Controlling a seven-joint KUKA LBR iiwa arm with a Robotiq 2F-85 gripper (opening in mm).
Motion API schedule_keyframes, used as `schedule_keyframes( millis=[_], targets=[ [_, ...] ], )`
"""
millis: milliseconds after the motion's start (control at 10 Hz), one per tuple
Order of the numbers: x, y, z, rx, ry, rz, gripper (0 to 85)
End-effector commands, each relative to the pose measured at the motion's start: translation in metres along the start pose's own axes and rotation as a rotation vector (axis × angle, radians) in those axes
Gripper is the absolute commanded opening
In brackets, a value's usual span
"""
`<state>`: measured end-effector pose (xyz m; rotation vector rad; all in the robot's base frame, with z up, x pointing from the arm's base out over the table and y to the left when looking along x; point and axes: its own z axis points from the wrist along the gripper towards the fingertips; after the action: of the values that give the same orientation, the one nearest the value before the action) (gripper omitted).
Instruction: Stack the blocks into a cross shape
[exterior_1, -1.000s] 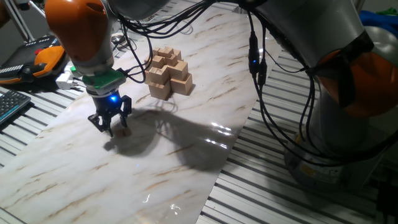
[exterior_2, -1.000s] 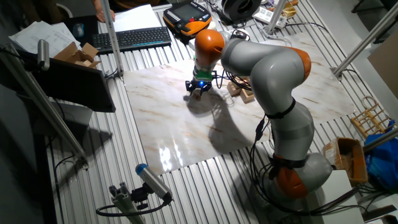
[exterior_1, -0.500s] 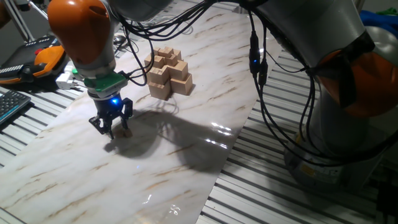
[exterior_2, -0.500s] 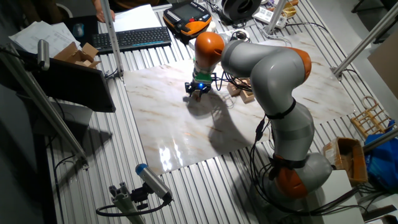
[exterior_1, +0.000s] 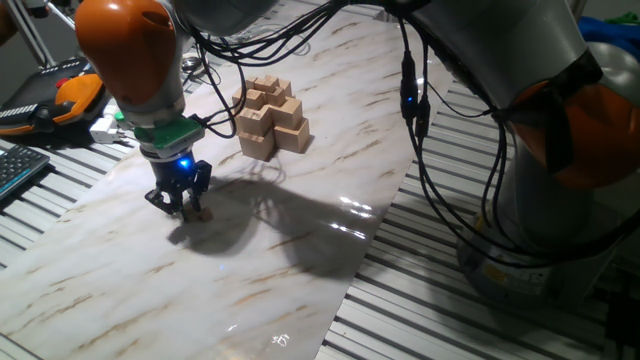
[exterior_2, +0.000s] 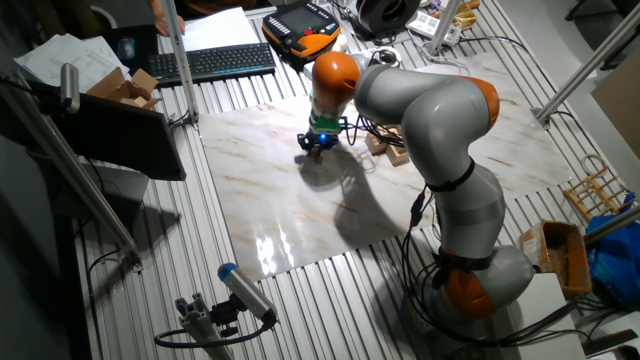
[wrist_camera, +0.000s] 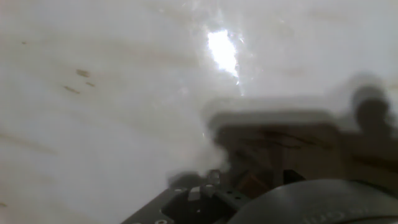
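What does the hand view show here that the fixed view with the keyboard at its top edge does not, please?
Only the hand view shows the marble board up close, with a bright glare patch and blurred shadow. Only that fixed view shows the whole arm, the gripper low over the board, the wooden pile beside it, and the keyboard. Both show the board; the hand view does not clearly show the small block at the fingers.

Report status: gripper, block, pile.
Gripper down at the marble board, fingers around a small block; grip unconfirmed. Cross pile stands apart. Nothing between them.
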<state>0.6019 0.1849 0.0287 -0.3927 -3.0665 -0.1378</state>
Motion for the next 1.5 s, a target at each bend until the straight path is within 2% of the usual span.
schedule_keyframes(
  millis=[0, 200, 400, 700, 900, 1000, 1200, 1400],
  targets=[
    [0.0, 0.0, -0.001, 0.004, -0.001, -0.005, 0.0],
    [-0.003, -0.002, -0.005, 0.006, 0.006, -0.027, 0.0],
    [-0.006, -0.008, -0.018, 0.023, 0.012, -0.046, 0.0],
    [-0.007, -0.033, -0.058, 0.031, 0.041, -0.046, 0.0],
    [-0.013, -0.057, -0.082, 0.028, 0.063, -0.055, 0.0],
    [-0.016, -0.064, -0.087, 0.026, 0.068, -0.069, 0.0],
    [-0.016, -0.057, -0.081, 0.008, 0.075, -0.08, 0.0],
    [-0.017, -0.042, -0.066, 0.057, 0.029, -0.115, 0.0]
  ],
)
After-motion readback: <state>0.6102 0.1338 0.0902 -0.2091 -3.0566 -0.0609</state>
